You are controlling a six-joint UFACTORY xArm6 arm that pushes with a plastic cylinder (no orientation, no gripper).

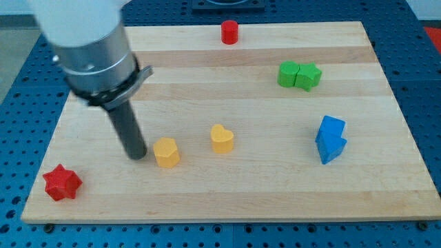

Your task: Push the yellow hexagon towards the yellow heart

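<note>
The yellow hexagon (167,152) sits on the wooden board (227,186), left of centre toward the view's bottom. The yellow heart (222,138) lies a short way to its right and slightly higher, with a gap between them. My tip (136,156) is at the lower end of the dark rod, just left of the yellow hexagon, close to it; I cannot tell whether they touch.
A red star (63,182) lies at the bottom left corner. A red cylinder (229,32) stands at the top edge. Two green blocks (299,75) sit together at the upper right. Two blue blocks (331,139) sit together at the right.
</note>
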